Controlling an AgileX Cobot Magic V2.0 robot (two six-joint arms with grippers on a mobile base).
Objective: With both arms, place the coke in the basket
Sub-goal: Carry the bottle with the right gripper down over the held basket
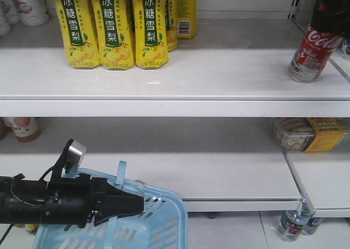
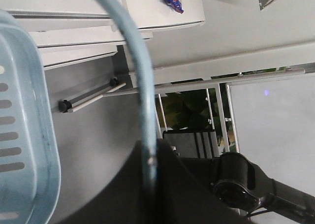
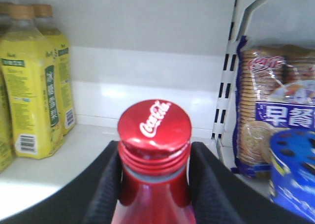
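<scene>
One coke [image 1: 313, 54], upper right, is clamped in the right gripper [image 3: 154, 152]; both in the front view and at the left wrist is one basket [image 1: 164, 221] handle [image 2: 140, 86] seen pinched by the left gripper [image 2: 150, 160].

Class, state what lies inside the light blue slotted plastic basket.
Inside the basket only bare slotted wall shows, no goods. The black left arm and left gripper cover much of it; the rest falls below the picture.

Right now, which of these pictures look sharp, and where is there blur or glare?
Front view: evenly lit, yellow bottles crisp. Left wrist view: the basket handle is close and soft. Right wrist view: glare on the cap of the coke, biscuit packet behind blurred.
</scene>
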